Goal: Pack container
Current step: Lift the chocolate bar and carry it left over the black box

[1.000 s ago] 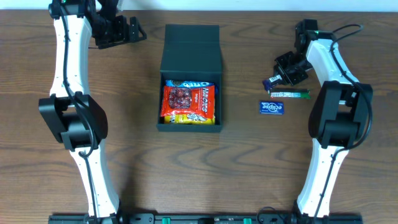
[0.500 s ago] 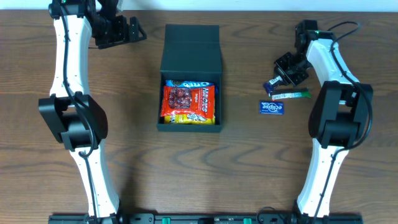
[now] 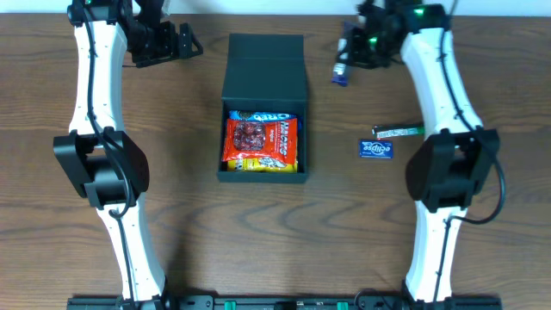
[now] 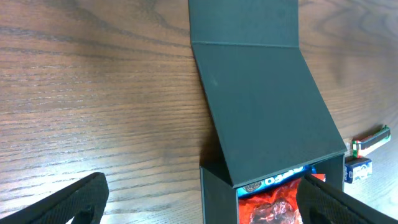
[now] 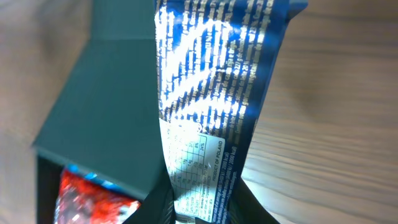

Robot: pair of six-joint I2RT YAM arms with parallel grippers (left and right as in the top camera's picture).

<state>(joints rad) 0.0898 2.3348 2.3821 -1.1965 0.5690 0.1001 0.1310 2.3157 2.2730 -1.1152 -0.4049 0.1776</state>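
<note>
overhead, your right gripper (image 3: 355, 50) is hanging over the far side of the table (image 3: 172, 215), just right of the flap lid (image 3: 264, 69), and it is clenching a blue foil packet (image 3: 342, 69). right wrist view is showing why the packet is trailing out loose: the jaws are pinching it around its middle, leaving the rest free to slide in.

the container (image 3: 258, 178) is sitting mid-table with its mouth toward you. in both wrist views the lid is leaning up over the far end of the opening, not lying flat. a red packet (image 3: 261, 138), an oreo pack (image 3: 263, 114) and a yellow packet (image 3: 263, 164) are already filling most of it, so you are probably looking at a tight drop near the lid, where the foil could catch.

your left gripper (image 3: 191, 41) is resting at the far left, fingers spread and empty, seemingly parked out of the way. an eclipse pack (image 3: 375, 149) and a green stick (image 3: 400, 131) are waiting right of the box.
</note>
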